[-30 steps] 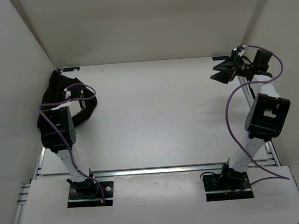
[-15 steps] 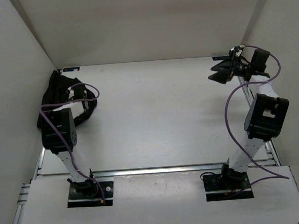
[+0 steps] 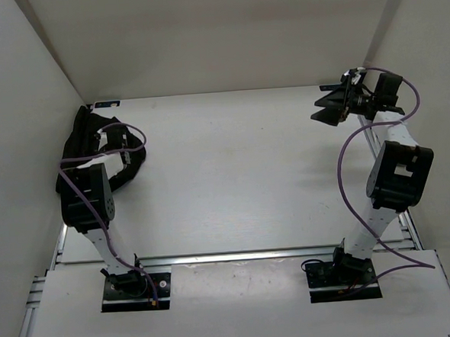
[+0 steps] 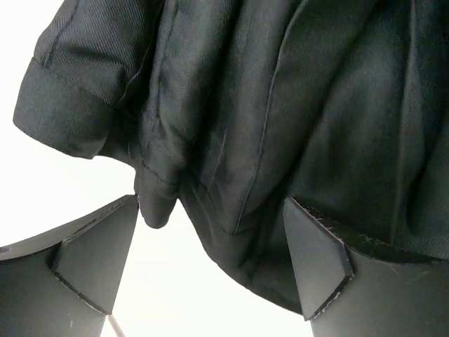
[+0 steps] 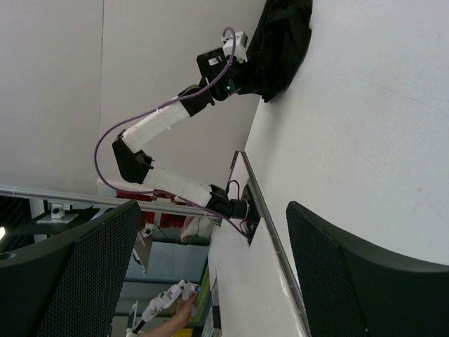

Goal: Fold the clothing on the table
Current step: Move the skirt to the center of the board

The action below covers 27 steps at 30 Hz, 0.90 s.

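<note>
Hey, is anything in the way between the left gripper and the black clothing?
Nothing visible. The left gripper has its open fingers right at the clothing; only a drooping fold of that fabric hangs between them.

I've got the clothing [image 3: 78,143] sitting at about ten o'clock on the table [image 3: 233,168], a black crumpled heap tucked into the far left corner, close along the left edge. It is bunched up, not spread out, and a dark tail of it curves out toward four o'clock. In my left wrist view the fabric looks soft and finely woven, with long creases running top to bottom, a thick hemmed cuff at nine o'clock and a lobe drooping toward six. The table is flat and white, with a metal rail along its near edge.
</note>
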### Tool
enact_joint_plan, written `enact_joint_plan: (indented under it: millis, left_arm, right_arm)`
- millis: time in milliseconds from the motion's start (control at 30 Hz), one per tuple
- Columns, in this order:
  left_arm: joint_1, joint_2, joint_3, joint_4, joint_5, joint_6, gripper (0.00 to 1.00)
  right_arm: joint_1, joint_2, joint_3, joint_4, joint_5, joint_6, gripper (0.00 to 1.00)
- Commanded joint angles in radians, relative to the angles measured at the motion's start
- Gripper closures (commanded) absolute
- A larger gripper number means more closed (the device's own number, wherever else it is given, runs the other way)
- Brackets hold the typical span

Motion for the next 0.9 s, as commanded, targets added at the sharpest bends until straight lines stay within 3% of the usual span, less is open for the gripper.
enact_joint_plan:
  millis: [0,467,500,600,767,867]
  left_arm:
    - [-0.002,0.018,0.045,0.036,-0.044,0.008,0.04]
    - [0.059,0.079,0.047,0.016,0.008,-0.073,0.06]
    - [0.064,0.074,0.045,0.014,0.006,-0.074,0.17]
    - [0.056,0.068,0.048,0.004,0.052,-0.079,1.0]
    - [-0.033,0.019,0.053,-0.012,0.107,-0.088,1.0]
    - [-0.174,-0.047,0.108,-0.028,0.155,-0.091,1.0]
  right_arm:
    - [0.003,-0.003,0.087,-0.098,-0.045,-0.077,0.11]
    - [0.02,0.037,0.259,-0.326,-0.013,-0.237,0.09]
    - [0.017,0.034,0.256,-0.333,-0.008,-0.245,0.09]
    - [0.025,0.022,0.235,-0.329,-0.006,-0.251,0.08]
    - [0.045,0.019,0.198,-0.254,-0.014,-0.193,0.09]
    - [0.048,0.017,0.189,-0.19,-0.022,-0.153,0.09]
